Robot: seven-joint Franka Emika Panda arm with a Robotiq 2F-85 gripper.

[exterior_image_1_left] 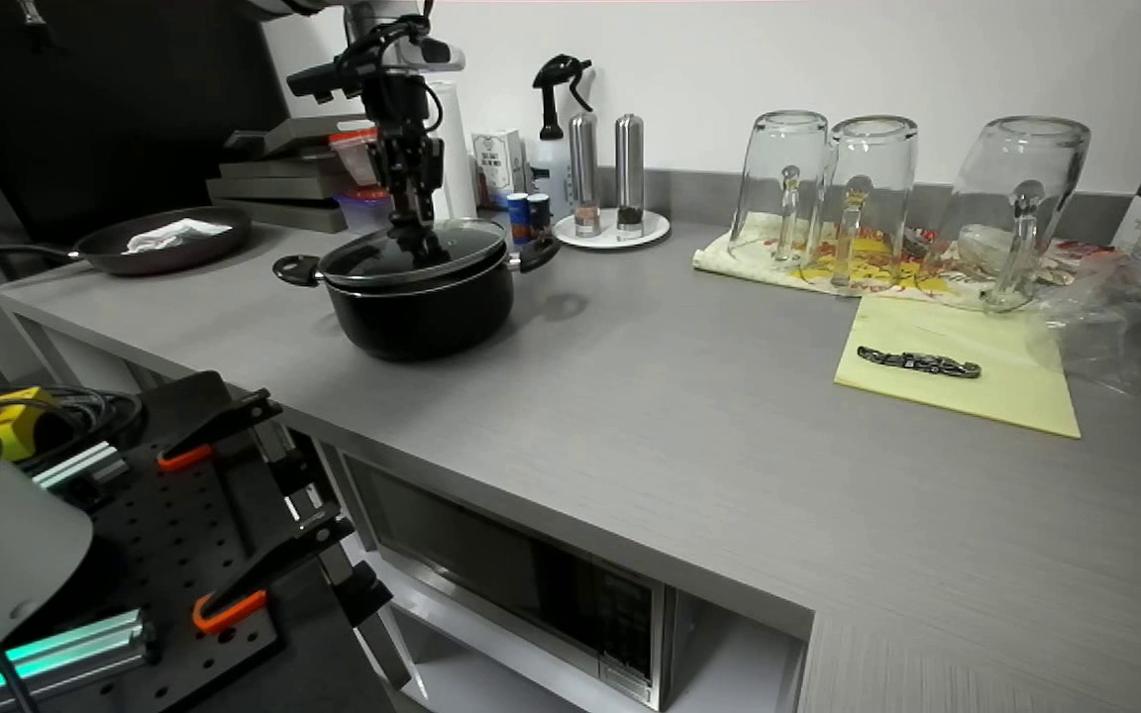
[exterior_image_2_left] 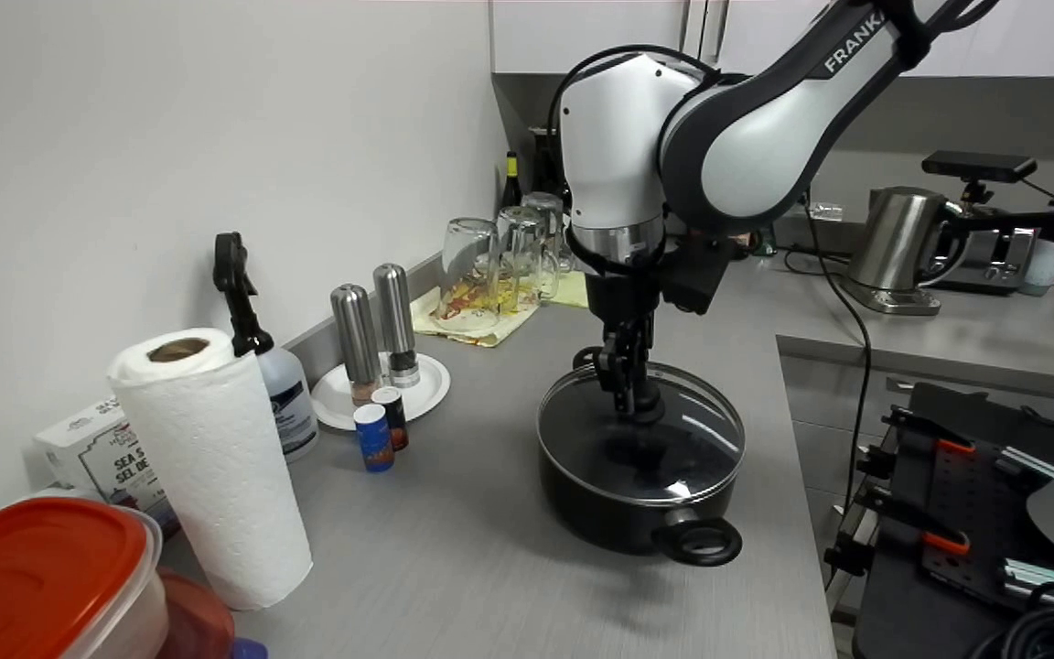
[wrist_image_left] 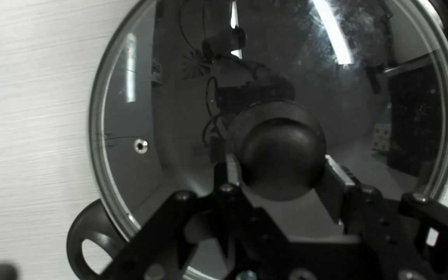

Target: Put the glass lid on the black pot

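Observation:
The glass lid (exterior_image_1_left: pixel 466 238) lies over the opening of the black pot (exterior_image_1_left: pixel 422 327) on the grey counter. It also covers the pot (exterior_image_2_left: pixel 596 508) in an exterior view (exterior_image_2_left: pixel 682 439). In an exterior view a narrow dark band shows between the lid's rim and the pot's rim, so I cannot tell if it is fully seated. In the wrist view the lid (wrist_image_left: pixel 177 116) fills most of the picture, with a pot handle (wrist_image_left: pixel 82 237) at lower left. My gripper (wrist_image_left: pixel 284 171) has its fingers against both sides of the lid's black knob. It points down in both exterior views (exterior_image_1_left: pixel 416 233) (exterior_image_2_left: pixel 634 394).
A dark pan (exterior_image_1_left: pixel 164 257) with a white cloth stands beyond the pot. A paper towel roll (exterior_image_2_left: pixel 216 476), small shakers (exterior_image_2_left: pixel 373 439) and a white plate (exterior_image_2_left: pixel 426 380) with two mills stand near the wall. Upturned glass mugs (exterior_image_1_left: pixel 778 188) stand on a cloth.

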